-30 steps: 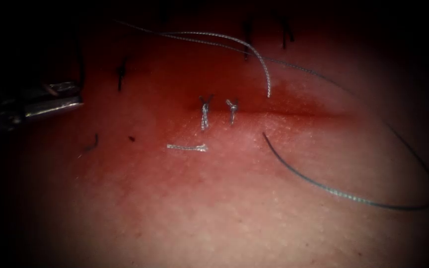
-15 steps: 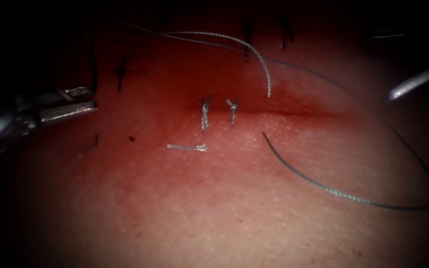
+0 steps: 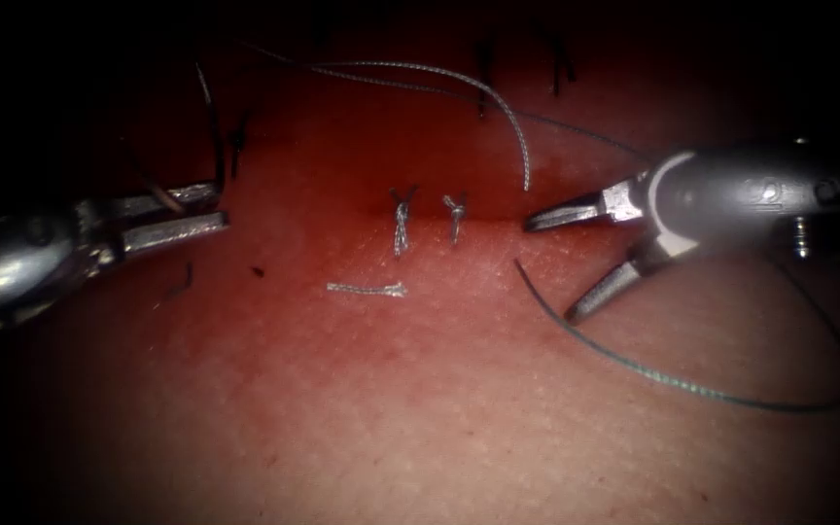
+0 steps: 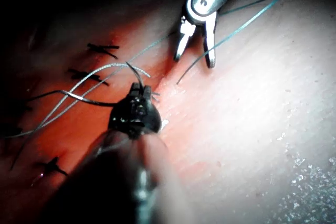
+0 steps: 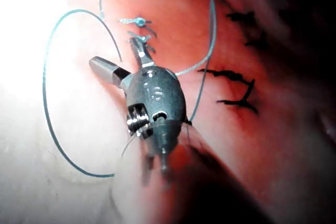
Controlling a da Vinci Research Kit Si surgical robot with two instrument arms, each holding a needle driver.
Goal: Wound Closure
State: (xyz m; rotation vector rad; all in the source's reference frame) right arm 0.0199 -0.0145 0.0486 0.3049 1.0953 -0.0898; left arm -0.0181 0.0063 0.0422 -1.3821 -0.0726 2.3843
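Note:
The tissue (image 3: 420, 408) has a cut (image 3: 585, 225) running across it, with two knotted stitches (image 3: 401, 212) at its left part. My left tool (image 3: 221, 206) comes in from the left, shut on the dark curved needle (image 3: 214, 146), which rises from the jaws clear of the tissue; the needle (image 4: 137, 74) also curves up from the jaws in the left wrist view. My right tool (image 3: 556, 264) stands open over the cut's right part, holding nothing, its jaws either side of a free thread end (image 3: 519, 267). The thread (image 3: 692, 391) loops wide on the right.
A cut piece of thread (image 3: 367, 289) lies below the stitches. Another thread end (image 3: 526, 180) hangs down above the cut. Dark older stitches (image 3: 483, 58) mark the far tissue. Red fluid stains the surface around the cut.
The right tool has come in from the right and now stands open by the thread end. The left tool has moved right, carrying the needle.

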